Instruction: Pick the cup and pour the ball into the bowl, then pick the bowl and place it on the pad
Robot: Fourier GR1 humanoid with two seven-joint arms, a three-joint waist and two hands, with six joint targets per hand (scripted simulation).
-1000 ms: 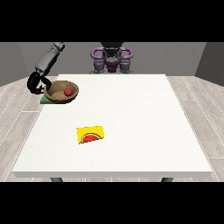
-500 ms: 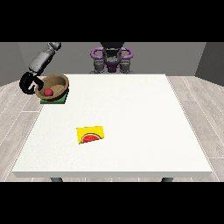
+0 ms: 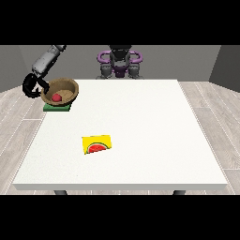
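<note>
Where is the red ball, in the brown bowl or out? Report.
In. The small red ball lies inside the brown wooden bowl, which sits tilted over the green square pad.

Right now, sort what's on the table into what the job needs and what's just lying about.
Part of the job:
- wooden bowl, tilted, over the pad
- red ball inside the bowl
- green pad at the table's far corner, view's left
- hand at the view's left, at the bowl's rim

Lying about:
- yellow watermelon card, flat on the white table

No cup is visible.
</note>
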